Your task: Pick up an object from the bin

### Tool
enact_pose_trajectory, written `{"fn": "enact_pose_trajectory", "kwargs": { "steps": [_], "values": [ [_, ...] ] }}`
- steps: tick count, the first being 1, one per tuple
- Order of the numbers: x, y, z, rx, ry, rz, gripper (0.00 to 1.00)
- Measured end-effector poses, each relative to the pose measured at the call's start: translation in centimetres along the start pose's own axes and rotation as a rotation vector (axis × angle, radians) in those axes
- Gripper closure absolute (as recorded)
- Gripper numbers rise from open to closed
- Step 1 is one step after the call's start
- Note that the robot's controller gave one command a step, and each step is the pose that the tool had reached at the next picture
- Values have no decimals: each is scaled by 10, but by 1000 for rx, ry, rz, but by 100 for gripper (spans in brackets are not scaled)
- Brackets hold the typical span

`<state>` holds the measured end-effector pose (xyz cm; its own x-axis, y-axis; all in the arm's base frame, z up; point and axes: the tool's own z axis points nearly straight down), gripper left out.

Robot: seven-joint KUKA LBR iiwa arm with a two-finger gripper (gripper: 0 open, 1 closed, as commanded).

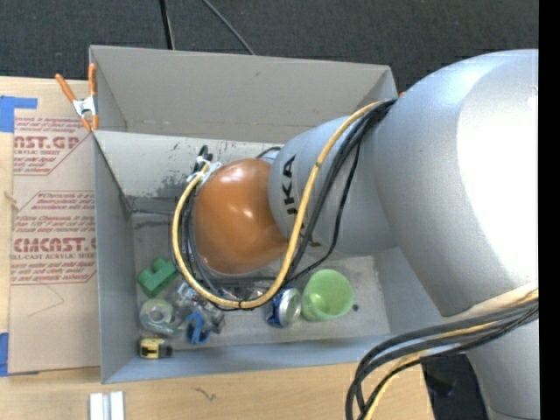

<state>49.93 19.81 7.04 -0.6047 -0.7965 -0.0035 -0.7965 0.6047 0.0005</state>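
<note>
place: robot lab | evidence: KUKA arm (455, 191) over grey metal bin (236, 86); cables (178, 226) along wrist

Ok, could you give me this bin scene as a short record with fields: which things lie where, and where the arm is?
bin: grey metal
arm: enters from the right
orange cover: above the bin's middle
front left: green block, clear round piece, blue piece, yellow piece
front right: green cup, with a can beside it
held thing: cannot tell
</note>
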Motion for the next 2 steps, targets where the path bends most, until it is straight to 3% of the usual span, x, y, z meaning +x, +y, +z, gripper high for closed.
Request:
{"fn": "enact_pose_trajectory", "kwargs": {
  "steps": [1, 2],
  "values": [
    [-3, -3, -120, 3, -2, -461, 100],
    [17, -34, -175, 3, 0, -702, 100]
  ]
}}
